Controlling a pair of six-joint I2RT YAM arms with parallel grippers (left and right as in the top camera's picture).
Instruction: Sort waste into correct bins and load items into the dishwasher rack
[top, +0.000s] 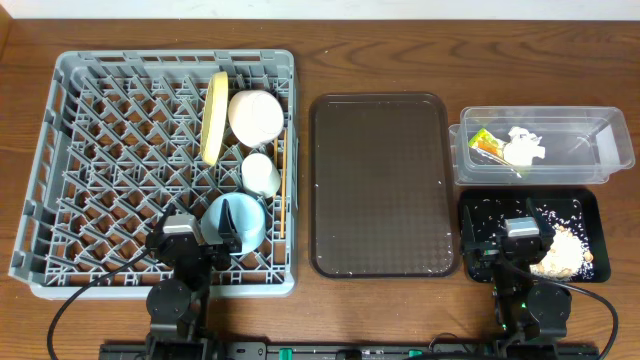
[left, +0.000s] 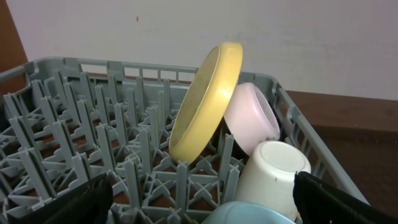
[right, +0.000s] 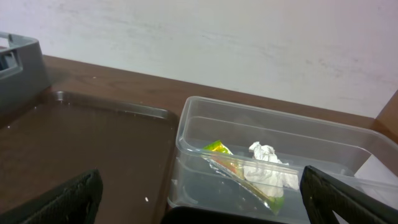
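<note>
The grey dishwasher rack (top: 60, 150) holds the yellow plate (top: 214, 117) on edge, the white bowl (top: 255, 115), the white cup (top: 260, 173), the light blue bowl (top: 240, 222) and the chopsticks (top: 281, 190). My left gripper (top: 200, 230) is open and empty at the rack's near side, next to the blue bowl (left: 249, 214). The plate (left: 205, 102), white bowl (left: 252, 118) and cup (left: 270, 174) stand beyond it. The clear tub (top: 590, 150) holds the wrapper (top: 487, 143) and tissue (top: 522, 148). The black tray (top: 580, 205) holds rice (top: 560, 255). My right gripper (top: 515, 228) is open and empty over the black tray.
The brown serving tray (top: 378, 185) lies between the rack and the bins, and it also shows in the right wrist view (right: 93, 137). The clear tub (right: 199, 124) with wrapper (right: 217, 149) and tissue (right: 267, 165) is just ahead of the right gripper (right: 199, 202).
</note>
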